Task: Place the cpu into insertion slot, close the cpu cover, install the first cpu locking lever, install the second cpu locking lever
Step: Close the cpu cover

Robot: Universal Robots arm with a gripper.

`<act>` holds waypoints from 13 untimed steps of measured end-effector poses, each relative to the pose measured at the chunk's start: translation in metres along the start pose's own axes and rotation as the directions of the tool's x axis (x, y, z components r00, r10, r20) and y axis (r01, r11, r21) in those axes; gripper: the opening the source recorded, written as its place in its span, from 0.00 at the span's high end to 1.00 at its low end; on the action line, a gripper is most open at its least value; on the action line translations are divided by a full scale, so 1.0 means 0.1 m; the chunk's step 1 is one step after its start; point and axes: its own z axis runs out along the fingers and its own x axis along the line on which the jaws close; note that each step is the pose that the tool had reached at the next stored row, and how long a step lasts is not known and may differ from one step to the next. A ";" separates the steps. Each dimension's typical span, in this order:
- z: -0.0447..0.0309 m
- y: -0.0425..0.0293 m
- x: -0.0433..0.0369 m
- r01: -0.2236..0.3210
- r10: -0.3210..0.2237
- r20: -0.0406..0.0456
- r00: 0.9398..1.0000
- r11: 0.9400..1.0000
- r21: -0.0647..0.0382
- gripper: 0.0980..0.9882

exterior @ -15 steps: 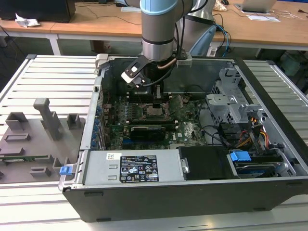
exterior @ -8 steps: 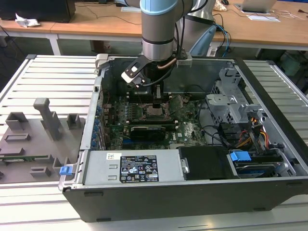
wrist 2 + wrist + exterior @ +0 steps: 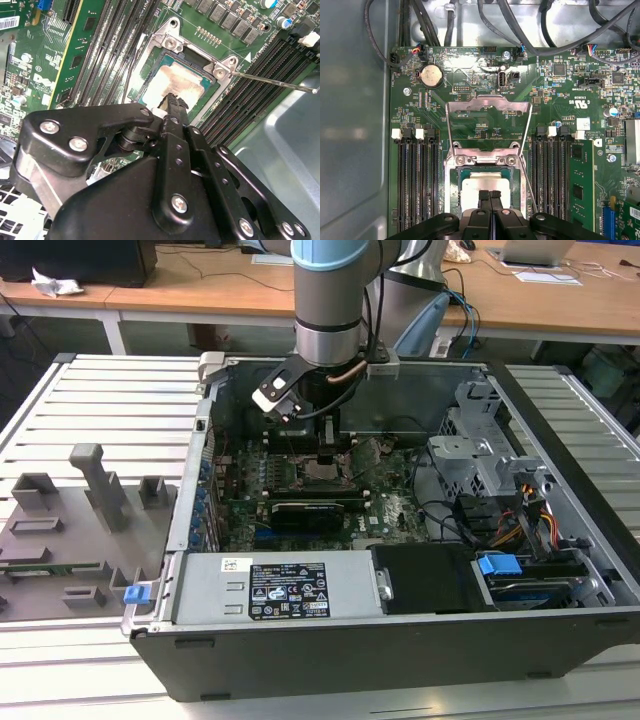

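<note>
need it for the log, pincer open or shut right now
Pincer: shut, tips together right over the cpu, gripping nothing.

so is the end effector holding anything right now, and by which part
Nothing, it seems: the end effector is shut empty, tips over the cpu, which lies in the insertion slot.

The arm (image 3: 333,300) is built as a silver-grey cylinder capped in pale blue, with black cables (image 3: 374,315) run alongside. The gripper (image 3: 172,102) is made of black linked plates fastened by silver screws (image 3: 179,203).
</note>
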 end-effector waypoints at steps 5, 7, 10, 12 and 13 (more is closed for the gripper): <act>-0.006 0.000 0.000 0.000 0.000 0.000 1.000 1.000 0.000 0.99; -0.031 0.002 -0.001 0.000 0.000 0.000 1.000 1.000 0.000 0.99; -0.086 0.005 -0.001 -0.001 0.001 0.000 1.000 1.000 0.000 0.99; -0.140 0.009 -0.002 -0.001 0.001 -0.001 1.000 1.000 0.001 0.99; -0.170 0.011 -0.002 -0.001 0.001 -0.001 1.000 1.000 0.004 0.99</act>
